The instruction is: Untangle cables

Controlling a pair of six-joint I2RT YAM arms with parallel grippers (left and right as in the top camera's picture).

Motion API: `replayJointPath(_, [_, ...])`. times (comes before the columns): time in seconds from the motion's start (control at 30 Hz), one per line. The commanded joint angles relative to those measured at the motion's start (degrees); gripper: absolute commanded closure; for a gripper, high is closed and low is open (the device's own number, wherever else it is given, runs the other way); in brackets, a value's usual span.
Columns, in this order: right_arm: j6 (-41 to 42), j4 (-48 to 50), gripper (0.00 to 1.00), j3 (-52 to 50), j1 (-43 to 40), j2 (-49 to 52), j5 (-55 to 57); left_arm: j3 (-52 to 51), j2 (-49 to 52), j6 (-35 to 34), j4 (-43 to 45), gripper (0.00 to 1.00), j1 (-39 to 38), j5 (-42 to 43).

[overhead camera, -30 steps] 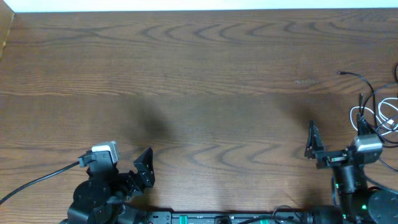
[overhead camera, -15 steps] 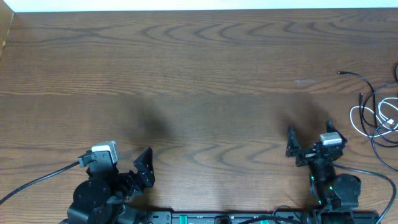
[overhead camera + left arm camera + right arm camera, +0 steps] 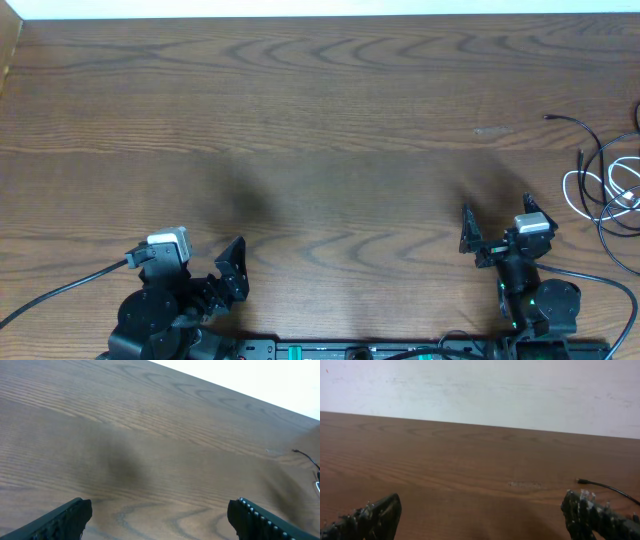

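Observation:
The cables (image 3: pixel 608 180) lie in a loose tangle at the table's far right edge: thin black cords and a white one (image 3: pixel 574 190), with a black plug end (image 3: pixel 548 117) reaching left. My right gripper (image 3: pixel 497 228) is open and empty, well above the wood to the left of the tangle and apart from it. Its wrist view shows the fingers wide apart (image 3: pixel 482 517) and one black plug (image 3: pixel 582 481) ahead on the right. My left gripper (image 3: pixel 230 275) is open and empty at the front left, fingers wide in its view (image 3: pixel 160 520), with a cord end (image 3: pixel 300 453) far right.
The thick black cable of the left arm (image 3: pixel 60 290) runs off the front left edge. The table's far edge (image 3: pixel 320 17) meets a white wall. A pale scuff (image 3: pixel 492 130) marks the wood left of the cords.
My right gripper has moved left, away from the cable tangle, and stopped half a second ago. The left arm has not moved.

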Motion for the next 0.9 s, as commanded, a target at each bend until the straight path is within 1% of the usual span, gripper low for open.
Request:
replayJointPath(0.0, [-0.2,-0.2,0.01,-0.1,0.5,-0.4,-0.6,0.0,-0.1,0.1,0.0,0.08,0.0,-0.5])
replayJointPath(0.37, [-0.2,-0.2,0.01,-0.1,0.5,-0.4,-0.6,0.0,-0.1,0.2,0.0,0.08,0.0,-0.5])
replayJointPath(0.43, [-0.2,-0.2,0.01,-0.1,0.5,-0.4,-0.6,-0.1,-0.1,1.5,-2.2,0.08,0.5,-1.0])
replayJointPath(0.5, [-0.2,-0.2,0.01,-0.1,0.5,-0.4,-0.6,-2.4,-0.2,1.6,-1.8,0.08,7.4,0.9])
replayJointPath(0.53, [-0.2,-0.2,0.01,-0.1,0.5,-0.4,-0.6,-4.0,-0.2,3.2,-0.5,0.08,10.6,3.0])
replayJointPath(0.6, [-0.2,-0.2,0.01,-0.1,0.5,-0.4,-0.6,-7.5,-0.3,9.1,4.6,0.08,16.2,9.5])
replayJointPath(0.63, [-0.2,-0.2,0.01,-0.1,0.5,-0.4,-0.6,-11.1,-1.1,14.3,11.4,0.08,20.2,14.7])
replayJointPath(0.67, [-0.2,-0.2,0.01,-0.1,0.5,-0.4,-0.6,-13.2,-1.9,15.9,15.5,0.08,21.8,16.6])
replayJointPath(0.7, [-0.2,-0.2,0.01,-0.1,0.5,-0.4,-0.6,-15.8,-3.4,16.5,20.0,0.08,23.5,17.8])
replayJointPath(0.8, [-0.2,-0.2,0.01,-0.1,0.5,-0.4,-0.6,-25.1,-11.7,17.5,32.0,0.08,26.3,17.7])
replayJointPath(0.87, [-0.2,-0.2,0.01,-0.1,0.5,-0.4,-0.6,-30.6,-15.9,20.9,38.3,0.08,26.3,17.5])
